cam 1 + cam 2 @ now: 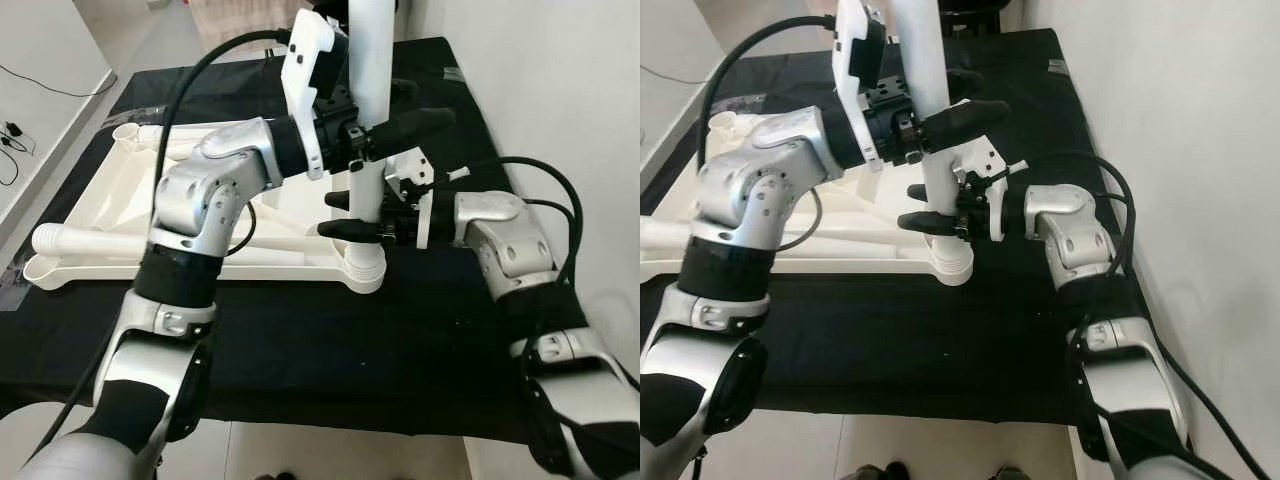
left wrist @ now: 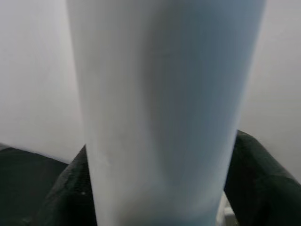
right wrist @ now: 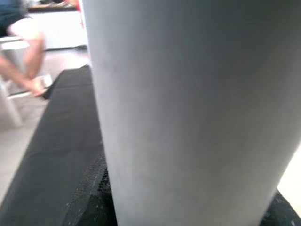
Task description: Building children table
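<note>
A white children's tabletop [image 1: 110, 190] lies upside down on a black cloth. A white table leg [image 1: 370, 60] stands upright in the socket [image 1: 366, 270] at its near right corner. My left gripper [image 1: 400, 108] is shut on the leg high up, one finger [image 1: 425, 122] crossing in front of it. Lower down, just above the socket, my right gripper [image 1: 340, 214] is shut on the same leg, with one finger on each side. Close up in the wrist views, the leg [image 2: 164, 117] [image 3: 188, 117] runs between dark fingers [image 2: 256, 183].
Another white leg [image 1: 90, 240] lies along the tabletop's near left side. The black cloth [image 1: 300, 340] covers the work surface down to the floor edge. A white wall [image 1: 560, 90] stands close on the right. A person's legs [image 3: 26, 52] appear far off.
</note>
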### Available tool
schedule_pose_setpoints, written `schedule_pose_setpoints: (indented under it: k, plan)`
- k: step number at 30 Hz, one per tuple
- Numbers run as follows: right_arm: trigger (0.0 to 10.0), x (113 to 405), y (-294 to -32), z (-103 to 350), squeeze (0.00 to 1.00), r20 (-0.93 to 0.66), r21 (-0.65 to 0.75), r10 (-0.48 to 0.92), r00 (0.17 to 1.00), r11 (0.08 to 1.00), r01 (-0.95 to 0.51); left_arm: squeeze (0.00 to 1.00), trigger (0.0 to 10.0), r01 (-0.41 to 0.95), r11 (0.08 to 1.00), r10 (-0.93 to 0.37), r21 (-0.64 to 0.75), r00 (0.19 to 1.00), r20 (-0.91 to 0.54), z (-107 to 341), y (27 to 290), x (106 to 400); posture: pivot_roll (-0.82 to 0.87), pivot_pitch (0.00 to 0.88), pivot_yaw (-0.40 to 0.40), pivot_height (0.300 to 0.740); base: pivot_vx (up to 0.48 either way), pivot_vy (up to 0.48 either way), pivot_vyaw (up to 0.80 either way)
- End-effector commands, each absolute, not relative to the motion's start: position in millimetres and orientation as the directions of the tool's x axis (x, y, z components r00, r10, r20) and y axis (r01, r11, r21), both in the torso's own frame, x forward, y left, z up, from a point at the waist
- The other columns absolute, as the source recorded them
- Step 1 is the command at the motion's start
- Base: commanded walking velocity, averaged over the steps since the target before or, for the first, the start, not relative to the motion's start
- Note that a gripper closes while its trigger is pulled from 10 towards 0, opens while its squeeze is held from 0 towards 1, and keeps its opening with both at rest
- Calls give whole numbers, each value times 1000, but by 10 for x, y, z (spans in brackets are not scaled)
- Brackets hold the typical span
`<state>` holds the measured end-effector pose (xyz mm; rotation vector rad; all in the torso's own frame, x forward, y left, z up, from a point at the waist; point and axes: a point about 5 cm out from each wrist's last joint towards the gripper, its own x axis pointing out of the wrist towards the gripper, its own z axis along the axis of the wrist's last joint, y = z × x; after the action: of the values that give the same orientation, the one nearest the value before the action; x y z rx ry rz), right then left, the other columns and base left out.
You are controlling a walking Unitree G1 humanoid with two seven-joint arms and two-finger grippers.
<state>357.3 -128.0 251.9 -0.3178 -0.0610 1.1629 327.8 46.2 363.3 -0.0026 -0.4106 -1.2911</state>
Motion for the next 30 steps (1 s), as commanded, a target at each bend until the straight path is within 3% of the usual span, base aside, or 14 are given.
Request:
schedule_pose_setpoints:
  k: [1, 4, 5, 7, 10, 14, 20, 21, 29, 30]
  plan:
    - [0, 3543, -1244, 2147, 0, -240, -200, 869, 433, 393, -898, 416, 10000, 926, 290, -929, 241, 212, 304, 3672, 466, 3281, -32, 216, 87, 740, 0, 0, 0]
    - [0, 3484, -1253, 2047, 0, -264, -205, 835, 483, 441, -874, 416, 10000, 923, 309, -924, 231, 233, 305, 3663, 491, 3306, -33, 216, 84, 740, 0, 0, 0]
    - [0, 3376, -1150, 1853, 0, -228, -208, 626, 746, 717, -665, 0, 10000, 921, 316, -921, 227, 240, 307, 3657, 508, 3323, -25, 204, 50, 740, 0, 0, 0]
    - [0, 2890, -858, 1593, 0, -228, -62, 411, 883, 899, -434, 0, 10000, 919, 328, -916, 217, 254, 310, 3651, 568, 3370, -16, 234, 85, 740, 0, 0, 0]
    - [0, 2817, -830, 1574, 0, -236, -32, 363, 901, 924, -380, 0, 10000, 920, 330, -915, 213, 256, 311, 3638, 583, 3380, -48, 200, 92, 740, 0, 0, 0]
    - [0, 3028, -866, 1675, 0, -195, -102, 369, 909, 914, -393, 0, 10000, 924, 312, -922, 224, 237, 306, 3601, 502, 3311, -47, 194, 91, 740, 0, 0, 0]
    - [0, 3108, -852, 1724, 0, -178, -112, 376, 909, 910, -399, 0, 10000, 925, 298, -924, 234, 218, 314, 3644, 433, 3211, -43, 198, 95, 740, 0, 0, 0]
    - [10000, 3125, -849, 1748, 0, -173, -118, 377, 910, 909, -399, 0, 0, 929, 284, -926, 235, 203, 317, 3672, 405, 3173, -39, 199, 98, 740, 0, 0, 0]
    - [10000, 3128, -863, 1915, 0, -130, -148, 382, 915, 905, -398, 0, 0, 935, 257, -932, 244, 174, 317, 3729, 370, 3154, -44, 200, 99, 740, 0, 0, 0]
    - [10000, 3232, -937, 2065, 0, -75, -172, 446, 892, 875, -452, 0, 0, 935, 259, -931, 242, 174, 322, 3742, 356, 3148, -47, 201, 95, 740, 0, 0, 0]
